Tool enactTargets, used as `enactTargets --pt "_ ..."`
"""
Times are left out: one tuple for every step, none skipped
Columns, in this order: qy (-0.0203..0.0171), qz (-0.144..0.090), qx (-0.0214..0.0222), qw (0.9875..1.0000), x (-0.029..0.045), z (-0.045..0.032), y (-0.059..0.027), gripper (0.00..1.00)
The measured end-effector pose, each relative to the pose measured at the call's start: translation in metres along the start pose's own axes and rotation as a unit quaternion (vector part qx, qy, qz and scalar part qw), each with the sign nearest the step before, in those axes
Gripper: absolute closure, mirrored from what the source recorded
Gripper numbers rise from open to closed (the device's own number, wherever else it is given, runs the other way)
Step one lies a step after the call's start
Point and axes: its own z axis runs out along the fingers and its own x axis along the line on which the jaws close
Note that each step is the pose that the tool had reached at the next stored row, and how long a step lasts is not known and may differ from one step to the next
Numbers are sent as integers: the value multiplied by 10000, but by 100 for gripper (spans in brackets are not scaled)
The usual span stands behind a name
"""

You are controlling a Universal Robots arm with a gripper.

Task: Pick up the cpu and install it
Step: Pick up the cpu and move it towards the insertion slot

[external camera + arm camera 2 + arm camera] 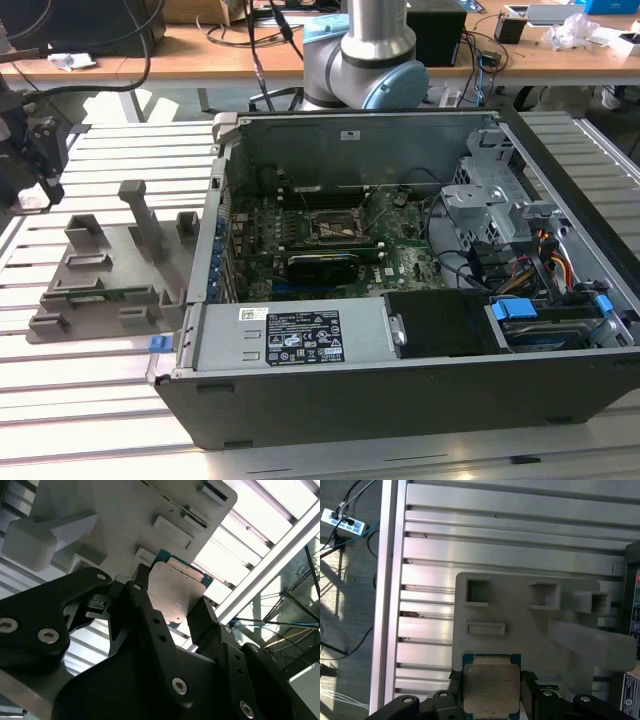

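Observation:
The cpu (491, 687), a flat square with a silver top and a thin green edge, sits between the black fingers (454, 679) of my gripper (491, 677). They press on two opposite edges of it. In the second wrist view the cpu (175, 592) is held by the gripper (172, 597) above the grey plastic tray (125, 510). In the exterior view the gripper (30, 165) hangs at the far left, above and left of the tray (100, 290). The open socket (335, 228) lies on the motherboard inside the computer case (400, 400).
The grey tray (530, 630) has several raised holders and a tall post (145, 215). The case walls, a drive cage (480, 200) and cables (540, 260) surround the motherboard. The arm's base (360, 60) stands behind the case. The table is slatted aluminium.

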Motion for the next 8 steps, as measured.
enactTargets --pt "0 0 0 10000 0 -17 0 45" --pt "0 0 0 10000 -1 -38 -1 45" --pt "-1 0 -1 10000 -1 -55 -2 45" --pt "0 0 0 10000 -1 -74 -3 45" --pt "0 0 0 10000 -2 -93 -3 45" --pt "0 0 0 10000 -2 -119 -4 45" --pt "0 0 0 10000 -2 -139 -5 45" --pt "0 0 0 10000 -3 -168 -6 45"
